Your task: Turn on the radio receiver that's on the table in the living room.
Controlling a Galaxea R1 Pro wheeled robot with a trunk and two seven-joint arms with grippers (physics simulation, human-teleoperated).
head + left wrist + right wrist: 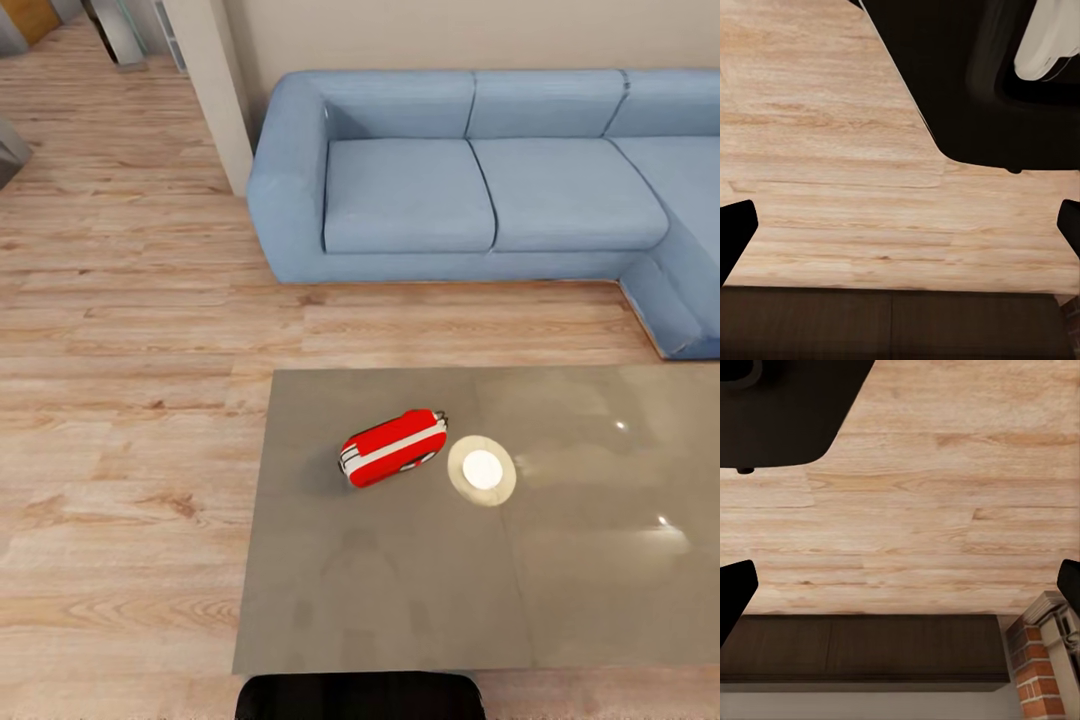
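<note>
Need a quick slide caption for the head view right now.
Red radio receiver lying beside a glowing white disc on the grey table, blue sofa behind.

This is the living room of a home. A blue sectional sofa [480, 175] stands at the far side against a beige wall [450, 35], turning a corner at the right. Light wood plank floor [120, 330] spreads to the left, and a low glossy grey-brown table [400, 590] sits near, in front of the sofa.

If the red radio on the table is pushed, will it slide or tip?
The radio receiver lies low on its side, so it probably will not tip. The table top looks glossy, so it may slide easily. Its rounded corners could let it turn.
</note>
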